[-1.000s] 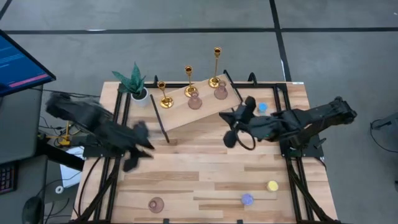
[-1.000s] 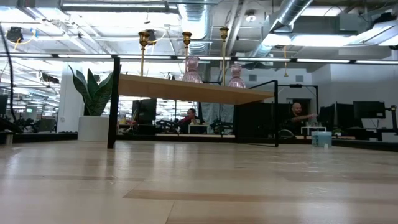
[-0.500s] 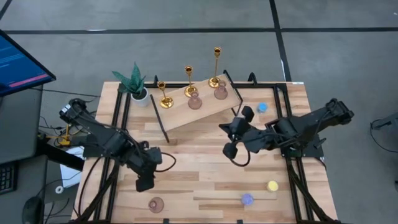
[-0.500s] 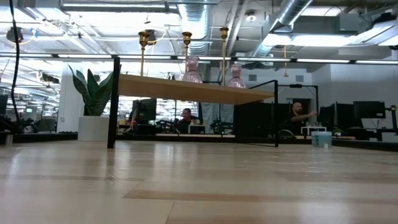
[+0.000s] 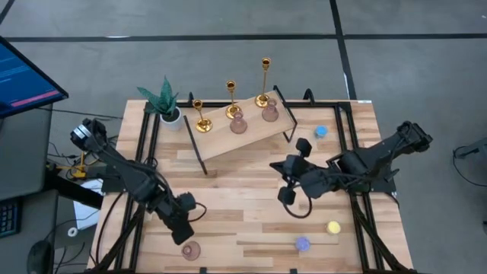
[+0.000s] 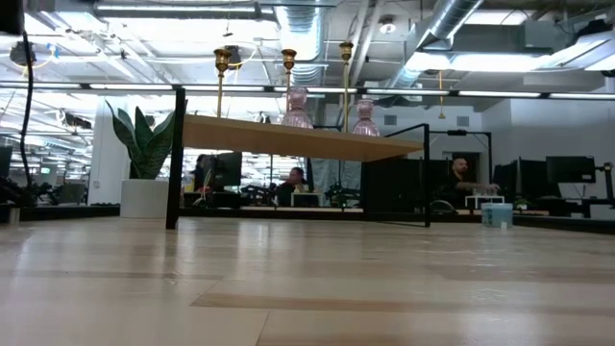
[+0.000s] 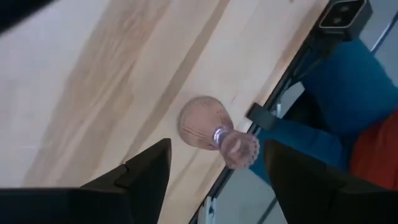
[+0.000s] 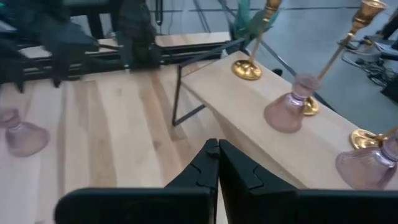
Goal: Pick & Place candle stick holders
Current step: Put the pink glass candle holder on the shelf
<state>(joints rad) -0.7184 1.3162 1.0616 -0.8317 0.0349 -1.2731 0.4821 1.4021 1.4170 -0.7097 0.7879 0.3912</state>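
One dusty-pink holder [image 5: 190, 250] stands on its base near the table's front edge, left of the middle. My left gripper [image 5: 183, 228] hangs just above it, pointing steeply down and open. In the left wrist view its fingers [image 7: 149, 171] stand on either side of the holder [image 7: 208, 124] without touching it. Three gold candlesticks [image 5: 231, 99] and two more pink holders [image 5: 238, 123] stand on a raised wooden shelf [image 5: 251, 133] at the back. My right gripper [image 5: 280, 169] is shut and holds nothing, over the table's middle.
A potted plant [image 5: 166, 103] stands at the shelf's left end. Small round lights lie on the table's right side: a blue one [image 5: 320, 131], a yellow one [image 5: 333, 227] and a bluish one [image 5: 302, 243]. Black frame rails [image 5: 144, 152] run along both sides.
My left gripper has swung from beside the shelf's left leg toward the table's near edge and down, rolling as it went, and now hangs over the lone pink holder. My right gripper has drifted a little toward the near edge, still shut.
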